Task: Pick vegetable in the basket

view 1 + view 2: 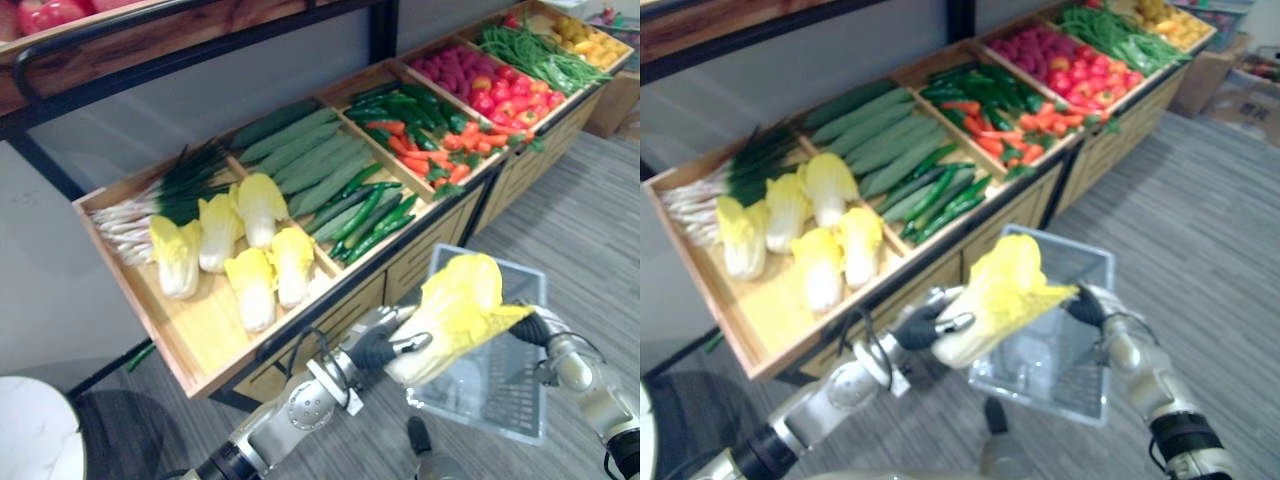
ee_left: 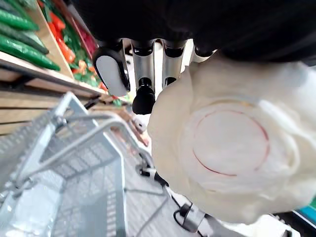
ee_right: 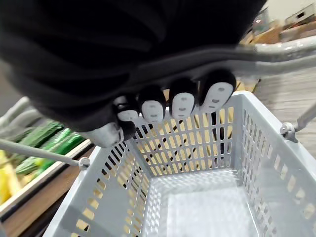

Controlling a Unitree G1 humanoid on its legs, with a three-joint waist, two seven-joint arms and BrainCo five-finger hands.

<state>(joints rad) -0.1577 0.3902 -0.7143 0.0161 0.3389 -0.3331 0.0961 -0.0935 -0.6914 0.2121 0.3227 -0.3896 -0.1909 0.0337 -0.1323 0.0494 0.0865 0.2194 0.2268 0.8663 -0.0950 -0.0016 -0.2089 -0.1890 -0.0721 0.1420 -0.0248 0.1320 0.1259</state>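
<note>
- While its left hand (image 1: 385, 350) grips a napa cabbage (image 1: 457, 308) by the pale stem end, fingers (image 2: 148, 69) and thumb curled round the base, the robot holds the vegetable at lower centre of the head view. The yellow leaves tilt up and to the right.
- The cabbage hangs over the left edge of a grey slotted plastic basket (image 1: 515, 400), clear of the basket's floor; whether it touches the rim cannot be told.
- The right hand (image 3: 182, 104) is closed round the basket's grey handle (image 3: 286, 52), carrying the basket at lower right of the head view. Its dark-tipped fingers wrap under the bar, above the open top.
- A wooden display shelf (image 1: 200, 335) runs behind, from middle left to upper right.
- Its nearest compartment holds five more cabbages (image 1: 250, 285), with scallions (image 1: 150, 205) beside them at far left.
- Next to the right lie cucumbers (image 1: 300, 150) and long green peppers (image 1: 370, 215).
- Farther up right come orange-red vegetables (image 1: 430, 150), tomatoes (image 1: 510, 95) and green beans (image 1: 530, 55).
</note>
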